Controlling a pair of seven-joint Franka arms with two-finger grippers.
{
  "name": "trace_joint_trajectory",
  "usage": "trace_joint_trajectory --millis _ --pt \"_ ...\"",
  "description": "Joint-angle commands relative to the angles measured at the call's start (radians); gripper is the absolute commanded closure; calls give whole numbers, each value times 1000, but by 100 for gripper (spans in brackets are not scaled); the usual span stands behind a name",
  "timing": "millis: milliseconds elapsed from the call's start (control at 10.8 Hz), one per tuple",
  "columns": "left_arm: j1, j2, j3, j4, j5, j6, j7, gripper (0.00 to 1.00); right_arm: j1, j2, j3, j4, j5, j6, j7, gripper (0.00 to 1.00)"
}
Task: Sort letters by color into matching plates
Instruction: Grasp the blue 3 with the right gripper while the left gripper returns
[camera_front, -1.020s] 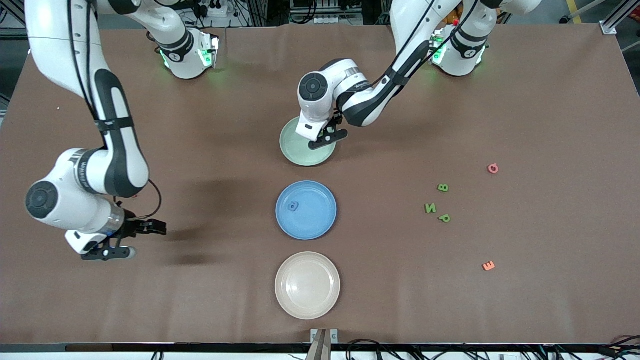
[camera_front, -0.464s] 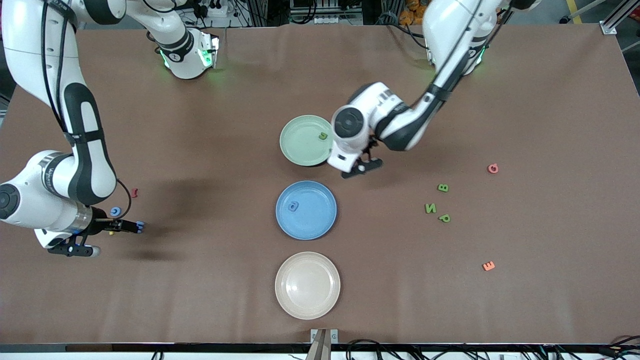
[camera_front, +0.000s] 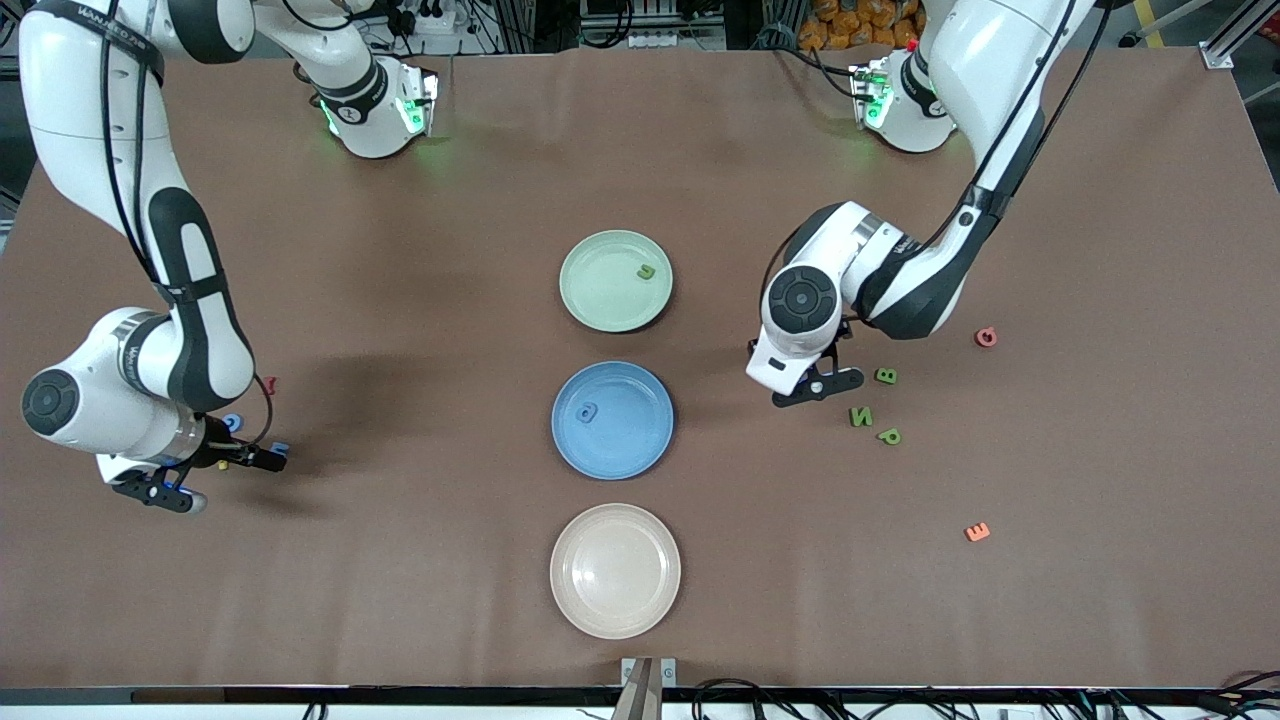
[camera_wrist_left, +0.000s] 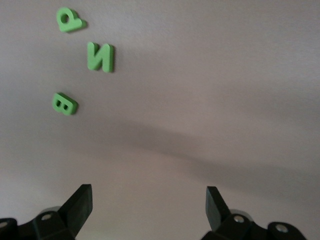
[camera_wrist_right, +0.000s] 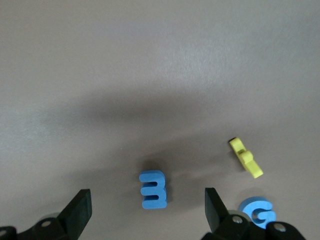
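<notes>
— Since half a second ago, what is seen to have moved?

— Both grippers. The left gripper (camera_front: 812, 385) has been carried away from the green plate (camera_front: 600, 290) toward the left arm's end of the table, and is now held over bare tabletop just beside the green B (camera_front: 886, 376). Its fingers (camera_wrist_left: 80, 202) are spread, with nothing between them. The right gripper (camera_front: 205, 478) has shifted only slightly, over the letters at the right arm's end.

— How are the right gripper's fingers set?

— They are spread as well (camera_wrist_right: 77, 210), and nothing is pinched. In the right wrist view a blue letter like an E or a 3 (camera_wrist_right: 154, 190) is seen on the table between the fingers, with a yellow letter (camera_wrist_right: 246, 158) and a blue G (camera_wrist_right: 257, 212) near it.

— Where are the other letters found?

— A green N (camera_front: 861, 416) and a green P (camera_front: 889, 436) lie near the B. A pink letter (camera_front: 986, 337) and an orange E (camera_front: 977, 532) lie well apart from them. One green letter (camera_front: 647, 271) rests in the green plate, one blue letter (camera_front: 588, 411) in the blue plate (camera_front: 640, 440). A red letter (camera_front: 268, 383) is partly hidden by the right arm.

— And the third plate?

— The cream plate (camera_front: 615, 620) is set nearest the front camera, holding nothing.
</notes>
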Motion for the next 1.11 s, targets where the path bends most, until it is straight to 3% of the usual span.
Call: trace_joint_trajectory --millis 0,278,464,556,742,835,1020 --pt "39 -34 -20 -59 60 36 178 0 -13 -6 36 -61 14 69 89 0" --pt "83 -156 -22 -310 63 353 255 0 -19 -6 50 -113 14 125 94 0" --pt "105 -181 -22 -386 107 433 312 0 -19 -6 53 -118 14 134 94 5" --pt "105 -181 -22 -409 109 461 343 0 -21 -7 55 -119 14 131 93 15" --pt "146 -183 -22 -465 162 548 381 0 -31 -10 55 -119 12 126 83 45" --pt "181 -183 -24 -485 225 574 413 0 -33 -12 56 -119 12 125 82 55" --pt "229 -171 -24 -484 241 576 542 0 -36 -13 56 -119 12 126 77 68"
